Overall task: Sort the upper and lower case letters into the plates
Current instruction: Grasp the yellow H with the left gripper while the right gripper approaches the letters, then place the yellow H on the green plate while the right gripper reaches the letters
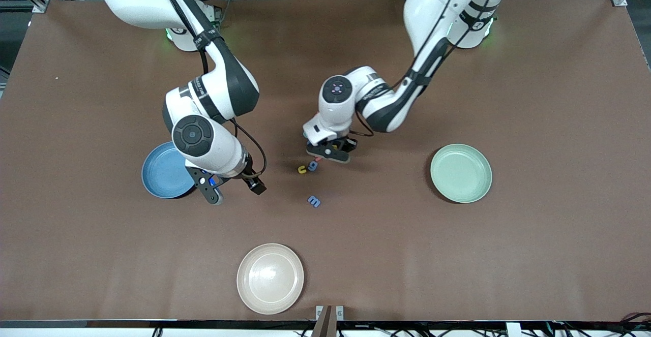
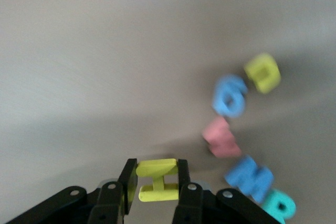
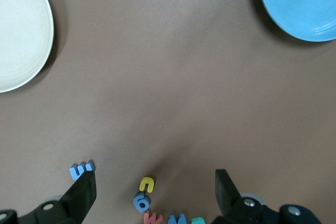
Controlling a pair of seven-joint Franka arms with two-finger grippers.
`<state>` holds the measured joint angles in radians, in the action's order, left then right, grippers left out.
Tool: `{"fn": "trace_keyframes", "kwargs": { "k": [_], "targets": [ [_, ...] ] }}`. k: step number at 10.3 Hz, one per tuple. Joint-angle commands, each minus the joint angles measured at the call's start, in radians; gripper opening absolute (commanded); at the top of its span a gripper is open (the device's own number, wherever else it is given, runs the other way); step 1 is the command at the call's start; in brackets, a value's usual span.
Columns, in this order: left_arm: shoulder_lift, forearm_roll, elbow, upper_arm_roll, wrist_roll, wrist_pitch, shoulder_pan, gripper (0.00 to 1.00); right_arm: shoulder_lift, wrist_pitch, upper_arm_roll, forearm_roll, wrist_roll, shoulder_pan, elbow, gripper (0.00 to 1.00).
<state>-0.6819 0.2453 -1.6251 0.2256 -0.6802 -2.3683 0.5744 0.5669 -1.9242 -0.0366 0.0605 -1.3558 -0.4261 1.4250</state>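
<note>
My left gripper [image 1: 330, 151] [image 2: 156, 169] is shut on a yellow letter [image 2: 157, 180] shaped like an H on its side, gripped across its bars. It hangs low over the middle of the table, beside a cluster of letters: yellow [image 1: 302, 169] [image 2: 262, 72], blue [image 1: 312, 165] [image 2: 230, 95], pink [image 2: 221, 138], a blue M [image 2: 250, 178] and teal [image 2: 278, 205]. A lone blue letter [image 1: 314, 201] [image 3: 81, 170] lies nearer the front camera. My right gripper [image 1: 231, 189] [image 3: 156, 177] hangs open and holds nothing, beside the blue plate [image 1: 160, 172] [image 3: 299, 3]. The pale green plate [image 1: 461, 173] sits toward the left arm's end.
A cream plate [image 1: 270, 278] [image 3: 21, 35] lies near the table's front edge. The right arm's wrist hangs over part of the blue plate. Brown table surface [image 1: 534, 98] spreads wide around the plates.
</note>
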Motion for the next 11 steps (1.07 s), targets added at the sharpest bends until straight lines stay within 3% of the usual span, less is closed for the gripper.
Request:
{"fn": "trace_keyframes", "kwargs": {
  "k": [1, 5, 7, 11],
  "targets": [
    [0.119, 0.028, -0.032, 0.009, 0.007, 0.058, -0.121, 0.00, -0.001, -0.002, -0.005, 0.013, -0.002, -0.002, -0.003, 1.00],
    [0.185, 0.029, -0.025, 0.009, 0.022, 0.145, -0.295, 0.00, 0.053, -0.115, -0.005, 0.028, -0.168, -0.120, -0.003, 1.00],
    [0.186, 0.029, -0.027, 0.009, 0.165, 0.196, -0.397, 0.00, 0.085, -0.174, -0.005, 0.027, -0.265, -0.158, 0.002, 1.00],
    [0.141, 0.029, -0.050, 0.009, 0.393, 0.241, -0.514, 0.00, 0.097, -0.342, -0.005, 0.042, -0.279, -0.187, 0.141, 1.00]
  ]
}}
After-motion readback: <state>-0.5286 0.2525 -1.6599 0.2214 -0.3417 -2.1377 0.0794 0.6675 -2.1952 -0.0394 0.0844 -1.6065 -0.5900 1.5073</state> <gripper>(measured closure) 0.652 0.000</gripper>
